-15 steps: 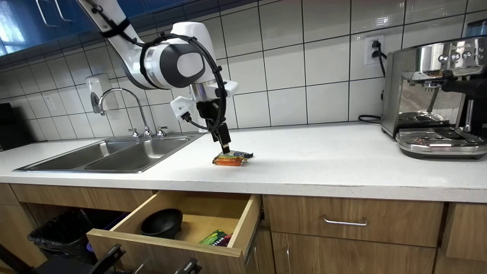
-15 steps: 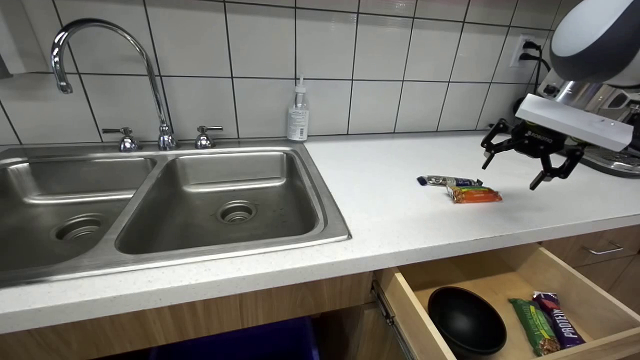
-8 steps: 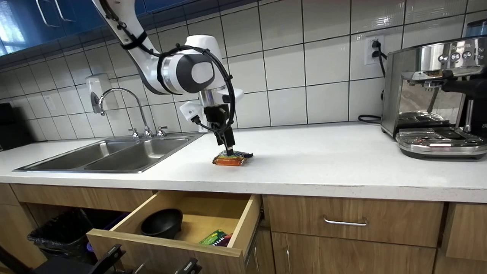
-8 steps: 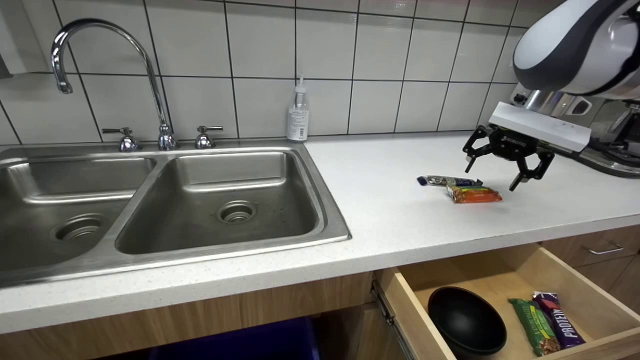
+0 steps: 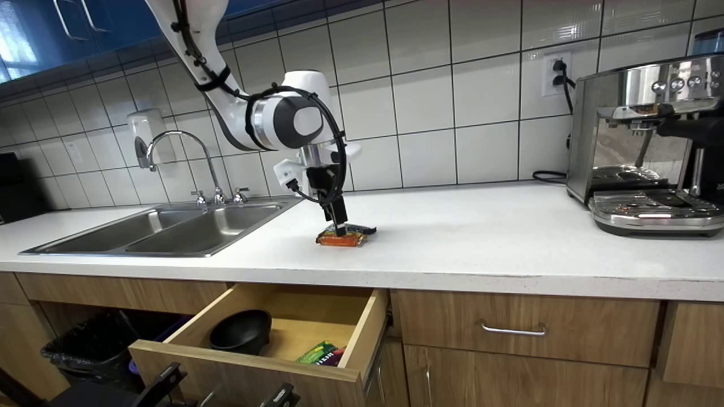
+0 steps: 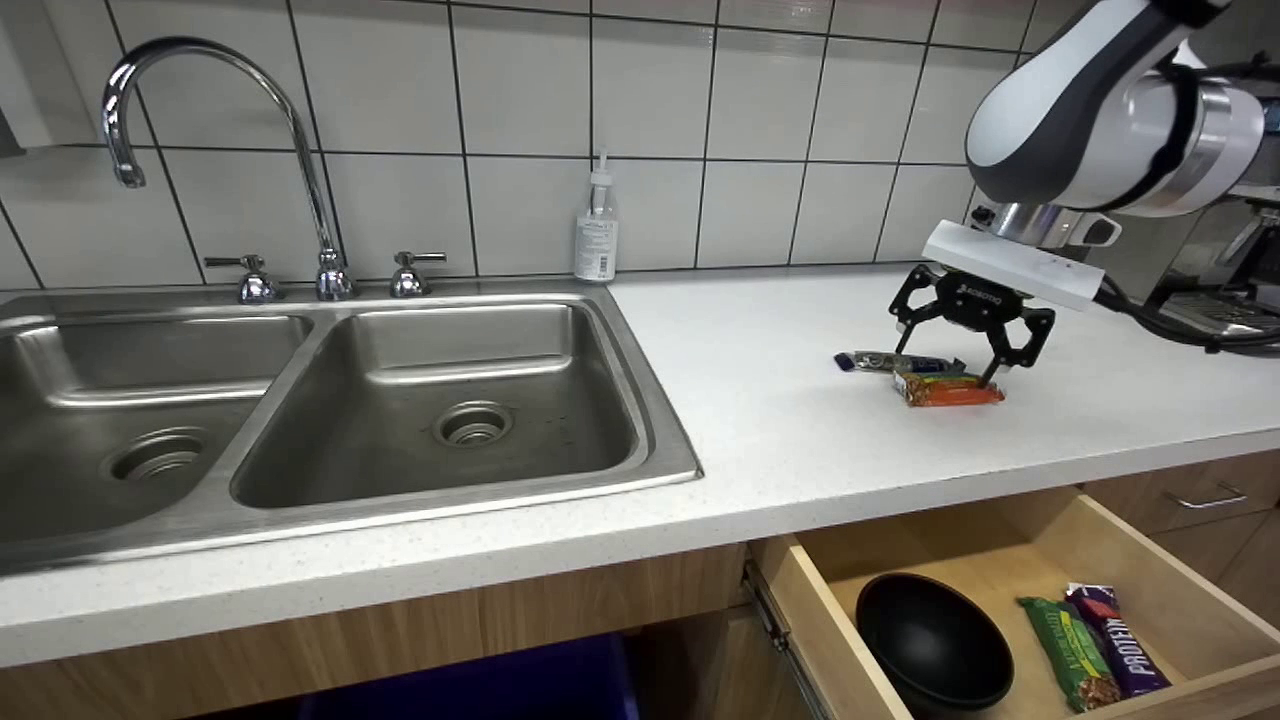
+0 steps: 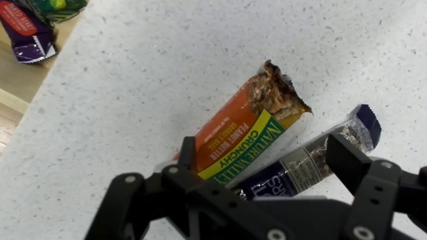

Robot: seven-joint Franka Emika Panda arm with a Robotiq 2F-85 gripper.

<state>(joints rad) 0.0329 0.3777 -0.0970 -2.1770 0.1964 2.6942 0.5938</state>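
Under and between the wide-spread fingers (image 7: 347,160) lie a Nature Valley peanut butter granola bar (image 7: 238,135) and nut bar (image 7: 298,168) (navy-tipped).

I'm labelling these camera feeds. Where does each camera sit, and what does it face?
An exterior view: in front of the counter, roughly level, facing the tiled wall; arm and gripper show, espresso machine at image right.
An exterior view: above counter height, looking down on the double sink and open drawer; gripper and part of the arm show.
Wrist view: mounted by the gripper, looking down past both fingers at the Nature Valley granola bar and blue-ended nut bar.
Both exterior views share the double sink, open drawer, black bowl and gripper.
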